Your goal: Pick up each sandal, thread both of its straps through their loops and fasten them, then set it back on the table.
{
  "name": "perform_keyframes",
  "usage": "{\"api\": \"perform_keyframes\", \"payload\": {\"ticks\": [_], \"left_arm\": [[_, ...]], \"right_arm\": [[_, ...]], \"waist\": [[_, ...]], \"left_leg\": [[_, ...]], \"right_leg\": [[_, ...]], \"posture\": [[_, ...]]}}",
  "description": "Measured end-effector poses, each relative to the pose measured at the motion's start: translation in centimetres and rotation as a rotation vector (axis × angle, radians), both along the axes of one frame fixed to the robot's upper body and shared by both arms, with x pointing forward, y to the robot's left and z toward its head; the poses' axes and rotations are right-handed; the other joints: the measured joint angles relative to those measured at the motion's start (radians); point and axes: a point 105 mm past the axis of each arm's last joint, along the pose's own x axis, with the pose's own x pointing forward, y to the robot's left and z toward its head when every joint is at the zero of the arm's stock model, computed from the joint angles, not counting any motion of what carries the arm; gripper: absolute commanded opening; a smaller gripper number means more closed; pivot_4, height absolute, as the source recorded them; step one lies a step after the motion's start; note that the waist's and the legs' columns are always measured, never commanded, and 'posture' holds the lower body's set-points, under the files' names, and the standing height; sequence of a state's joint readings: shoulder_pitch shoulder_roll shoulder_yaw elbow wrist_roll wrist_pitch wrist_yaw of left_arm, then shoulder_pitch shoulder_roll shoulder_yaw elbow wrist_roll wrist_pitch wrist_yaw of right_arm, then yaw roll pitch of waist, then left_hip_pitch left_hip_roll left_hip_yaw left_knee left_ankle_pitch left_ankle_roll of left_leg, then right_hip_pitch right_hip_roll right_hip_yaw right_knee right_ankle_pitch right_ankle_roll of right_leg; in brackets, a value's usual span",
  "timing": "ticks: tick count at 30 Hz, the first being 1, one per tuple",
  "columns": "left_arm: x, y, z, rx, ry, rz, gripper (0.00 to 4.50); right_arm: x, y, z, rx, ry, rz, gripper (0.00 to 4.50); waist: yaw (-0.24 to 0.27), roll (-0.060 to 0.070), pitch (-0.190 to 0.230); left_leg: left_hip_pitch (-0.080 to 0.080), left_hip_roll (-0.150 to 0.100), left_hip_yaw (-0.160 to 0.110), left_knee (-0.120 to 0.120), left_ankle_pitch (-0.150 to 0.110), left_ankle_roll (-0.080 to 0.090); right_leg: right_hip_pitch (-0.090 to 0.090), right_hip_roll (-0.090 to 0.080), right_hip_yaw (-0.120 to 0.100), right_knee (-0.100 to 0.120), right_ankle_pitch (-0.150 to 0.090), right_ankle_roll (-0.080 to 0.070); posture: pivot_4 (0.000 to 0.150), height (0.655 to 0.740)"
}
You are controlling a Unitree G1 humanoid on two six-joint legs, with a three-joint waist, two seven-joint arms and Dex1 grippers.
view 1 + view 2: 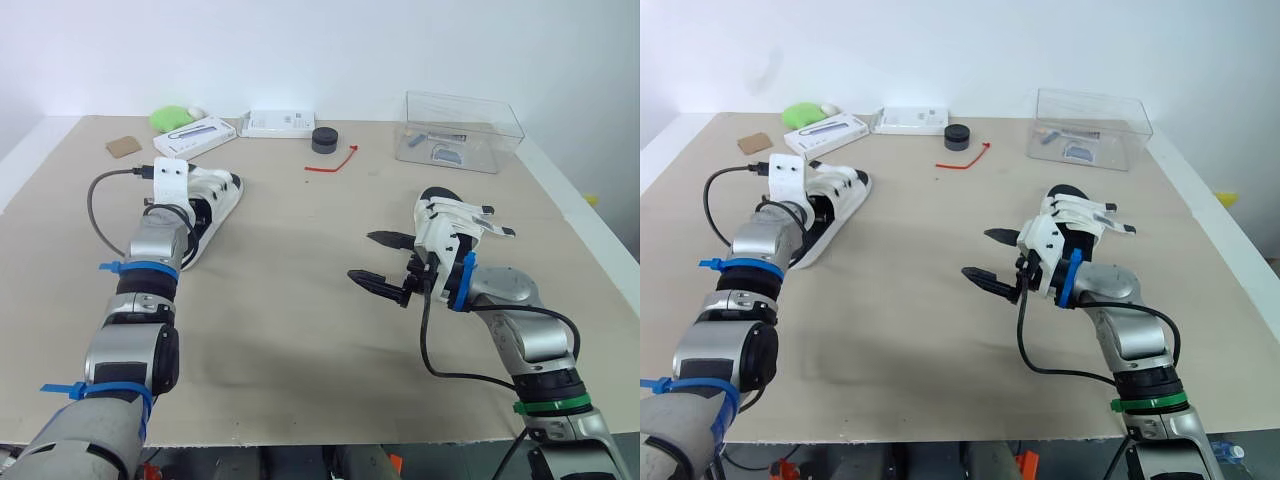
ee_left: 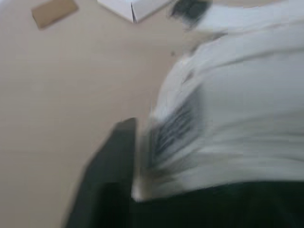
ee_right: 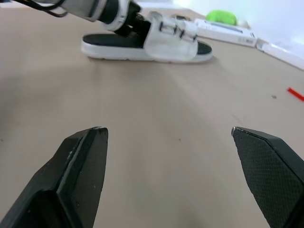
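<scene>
Sandals [image 1: 222, 190] [image 1: 455, 212] lie well apart on our table [image 1: 290, 310], the clear box [image 1: 470, 115] near its edge holds small things [image 1: 445, 153], right gripper [image 1: 383, 262] spread wide, left gripper [image 1: 190, 212] we cannot tell.

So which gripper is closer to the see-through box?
Right. The right gripper, open, is beside the right sandal, just in front of the clear box. The left gripper is far across, at the left sandal.

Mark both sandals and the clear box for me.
left sandal [image 1: 214, 186], left eye view, on its white straps.
right sandal [image 1: 450, 222], left eye view, on its white upper.
clear box [image 1: 482, 138], left eye view, on its front wall.
</scene>
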State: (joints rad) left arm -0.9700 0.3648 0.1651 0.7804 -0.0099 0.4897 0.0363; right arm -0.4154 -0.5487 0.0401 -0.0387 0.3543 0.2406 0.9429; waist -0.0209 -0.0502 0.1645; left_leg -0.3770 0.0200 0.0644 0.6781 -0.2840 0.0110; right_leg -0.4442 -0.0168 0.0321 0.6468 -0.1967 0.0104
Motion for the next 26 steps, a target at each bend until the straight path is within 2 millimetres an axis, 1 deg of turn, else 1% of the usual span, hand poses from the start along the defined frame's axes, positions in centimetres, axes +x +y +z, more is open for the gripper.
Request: {"api": "perform_keyframes", "payload": {"ticks": [1,2,5,9,10,11,13,15,16,17,18,19,20,21,23,25,26], "left_arm": [[-0.2,0.1,0.1,0.002,-0.003,-0.001,4.02],[-0.4,0.1,0.3,0.003,-0.005,-0.002,4.43],[-1.1,0.1,0.5,-0.002,-0.015,-0.010,4.43],[-4.4,-0.1,0.0,-0.047,-0.047,-0.075,4.43],[-5.6,-0.8,0.3,-0.066,-0.077,-0.143,4.43],[-5.9,-1.3,0.6,-0.073,-0.092,-0.177,4.43],[-7.7,-3.1,2.2,-0.069,-0.173,-0.351,4.43],[-9.8,-5.7,3.6,-0.077,-0.247,-0.573,4.43],[-11.3,-7.0,3.7,-0.066,-0.246,-0.710,4.43],[-12.1,-7.7,3.5,-0.065,-0.238,-0.783,4.43],[-13.8,-8.8,2.8,-0.078,-0.204,-0.921,4.43],[-15.7,-9.7,1.4,-0.078,-0.126,-1.066,4.43],[-16.2,-9.8,0.8,-0.081,-0.097,-1.107,4.43],[-17.3,-9.8,-0.2,-0.077,-0.041,-1.179,4.43],[-18.6,-9.5,-1.0,-0.032,0.020,-1.282,4.43],[-19.1,-8.6,-1.5,0.025,0.063,-1.329,4.43],[-19.1,-8.2,-1.7,0.042,0.076,-1.339,4.43]], "right_arm": [[0.1,0.0,0.0,-0.003,-0.001,-0.002,4.50],[0.1,0.0,0.1,-0.004,-0.007,0.001,4.50],[0.2,0.2,0.5,-0.005,-0.020,0.009,4.50],[0.5,-0.2,0.3,0.003,-0.006,-0.022,4.50],[0.4,-0.4,0.1,0.009,0.000,-0.029,4.50],[0.4,-0.6,0.0,0.010,0.005,-0.035,4.50],[0.0,-0.7,-0.4,0.019,0.021,-0.029,4.50],[-0.6,-0.8,-0.9,0.029,0.041,-0.021,4.50],[-0.9,-0.9,-1.0,0.032,0.047,-0.015,4.50],[-1.1,-1.1,-1.1,0.030,0.049,-0.015,4.50],[-1.4,-1.4,-1.3,0.023,0.056,-0.015,4.50],[-1.8,-2.0,-1.6,0.011,0.067,-0.014,4.50],[-1.9,-2.2,-1.7,0.006,0.073,-0.015,4.50],[-2.1,-2.5,-1.9,-0.003,0.082,-0.013,4.50],[-2.4,-2.7,-2.1,-0.019,0.094,0.005,4.50],[-2.6,-2.8,-2.2,-0.026,0.100,0.015,4.50],[-2.6,-2.8,-2.1,-0.026,0.100,0.018,4.50]], "waist": [[0.000,0.000,0.000],[0.001,0.000,0.000],[-0.001,0.000,0.000],[-0.004,0.000,0.000],[-0.001,0.000,0.000],[0.000,0.000,0.000],[0.004,0.000,0.000],[0.004,0.000,0.000],[0.002,0.001,0.000],[0.001,0.001,0.000],[-0.001,0.002,-0.001],[-0.003,0.002,-0.001],[-0.003,0.002,-0.001],[-0.003,0.002,-0.001],[-0.002,0.003,0.000],[-0.002,0.003,0.000],[-0.002,0.003,0.000]], "left_leg": [[0.000,0.000,0.000,0.000,0.000,0.000],[0.000,0.000,0.000,0.000,0.000,-0.001],[0.000,0.000,0.000,0.000,0.000,-0.001],[0.000,0.001,0.000,0.000,-0.001,-0.003],[0.000,0.001,-0.001,0.000,-0.001,-0.004],[0.000,0.001,-0.002,0.000,-0.001,-0.004],[0.000,0.001,-0.003,0.000,0.000,-0.005],[0.001,0.000,-0.004,0.000,0.000,-0.005],[0.002,0.000,-0.002,0.000,0.000,-0.005],[0.002,0.000,-0.002,0.000,0.000,-0.005],[0.003,0.000,-0.001,0.000,0.000,-0.005],[0.004,0.001,-0.001,0.000,0.000,-0.005],[0.004,0.001,-0.001,0.000,0.001,-0.005],[0.004,0.002,-0.001,0.000,0.001,-0.003],[0.004,0.003,-0.002,0.000,0.003,-0.002],[0.005,0.005,-0.001,0.000,0.005,-0.002],[0.006,0.006,-0.001,0.000,0.006,-0.001]], "right_leg": [[0.000,0.000,0.000,0.000,0.000,0.000],[0.000,0.000,0.000,0.000,0.000,0.000],[0.000,-0.001,0.000,0.000,0.000,0.000],[0.000,-0.001,0.002,0.001,-0.001,-0.001],[0.000,-0.001,0.001,0.000,-0.001,-0.002],[0.000,-0.001,0.001,0.001,-0.001,-0.002],[0.001,-0.002,-0.001,0.001,-0.001,-0.002],[0.002,-0.003,-0.001,0.001,-0.001,-0.002],[0.003,-0.003,-0.001,0.001,-0.001,-0.002],[0.003,-0.003,-0.001,0.001,-0.001,-0.003],[0.003,-0.002,0.000,0.001,-0.002,-0.003],[0.003,-0.001,0.000,0.001,-0.002,-0.003],[0.003,0.000,0.000,0.001,-0.002,-0.004],[0.003,0.003,0.000,0.001,-0.003,-0.004],[0.003,0.010,0.002,0.001,-0.003,-0.003],[0.003,0.012,0.004,0.001,-0.006,0.001],[0.003,0.013,0.005,0.001,-0.005,0.001]], "posture": [[0.150,0.7400],[0.150,0.7400],[0.150,0.7400],[0.150,0.7400],[0.150,0.7400],[0.150,0.7400],[0.150,0.7400],[0.150,0.7400],[0.150,0.7400],[0.150,0.7400],[0.150,0.7400],[0.150,0.7400],[0.150,0.7400],[0.150,0.7400],[0.150,0.7400],[0.150,0.7400],[0.150,0.7400]]}}
